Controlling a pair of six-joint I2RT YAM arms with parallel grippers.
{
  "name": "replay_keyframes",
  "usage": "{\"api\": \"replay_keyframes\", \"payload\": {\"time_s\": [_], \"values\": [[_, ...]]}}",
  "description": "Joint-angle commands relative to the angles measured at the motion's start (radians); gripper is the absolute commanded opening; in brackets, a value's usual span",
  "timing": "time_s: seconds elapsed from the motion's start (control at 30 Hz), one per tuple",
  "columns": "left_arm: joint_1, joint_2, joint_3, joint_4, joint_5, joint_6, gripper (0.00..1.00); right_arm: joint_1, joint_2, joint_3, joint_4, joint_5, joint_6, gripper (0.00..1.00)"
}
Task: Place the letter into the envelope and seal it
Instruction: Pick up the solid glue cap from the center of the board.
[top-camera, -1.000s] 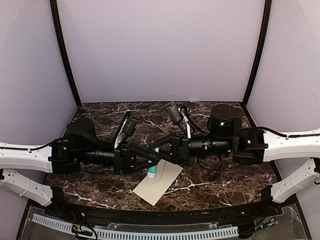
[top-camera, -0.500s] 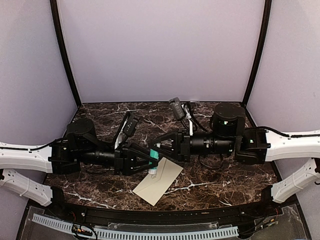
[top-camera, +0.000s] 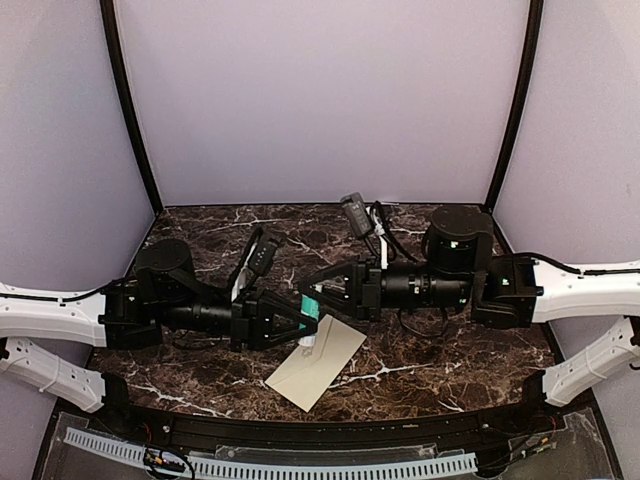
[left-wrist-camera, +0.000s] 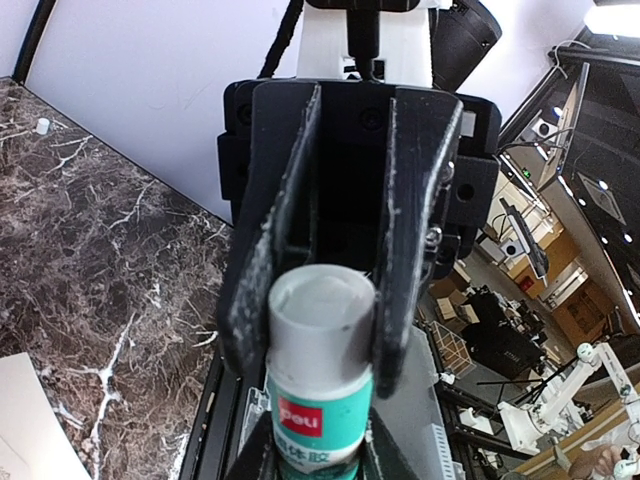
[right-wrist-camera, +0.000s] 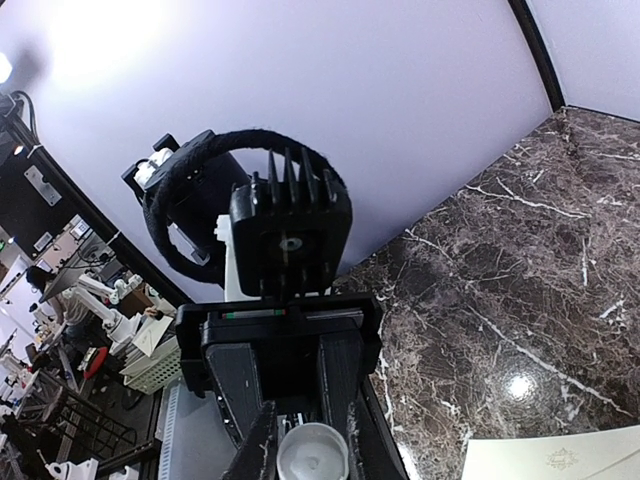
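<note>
Marble table (top-camera: 430, 372), cream-beige envelope (top-camera: 322, 366) (faint emblem (right-wrist-camera: 562, 458)); left tool (top-camera: 303, 325), right tool (left-wrist-camera: 320, 322) tight on glue stick (left-wrist-camera: 320, 425)

On the glue stick (left-wrist-camera: 320, 410) a small red patch carries the brand "deli" in white letters. Below it, on the teal band, run white Chinese characters, just above the picture's bottom edge. The envelope (right-wrist-camera: 540, 462) bears a faint emblem, too small to read.
</note>
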Motion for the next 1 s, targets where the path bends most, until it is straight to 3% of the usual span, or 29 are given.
{"api": "replay_keyframes", "payload": {"time_s": [0.0, 0.2, 0.47, 0.57, 0.73, 0.97], "values": [[-0.007, -0.013, -0.007, -0.019, -0.046, 0.004, 0.09, 0.007, -0.025, 0.01, 0.011, 0.038, -0.009, 0.17], [0.013, -0.037, 0.05, -0.205, -0.114, 0.049, 0.05, 0.005, -0.069, 0.038, -0.16, 0.185, -0.022, 0.59], [0.285, -0.047, 0.156, -0.455, 0.137, 0.211, 0.04, -0.074, -0.128, 0.115, -0.541, 0.534, -0.026, 0.78], [0.384, -0.021, 0.199, -0.518, 0.204, 0.35, 0.04, -0.19, -0.128, 0.122, -0.626, 0.559, -0.03, 0.82], [0.557, 0.012, 0.18, -0.489, 0.292, 0.448, 0.04, -0.464, -0.047, 0.133, -0.719, 0.525, -0.088, 0.83], [0.611, -0.026, 0.146, -0.531, 0.164, 0.553, 0.05, -0.783, 0.163, 0.198, -0.771, 0.502, -0.222, 0.81]]}}
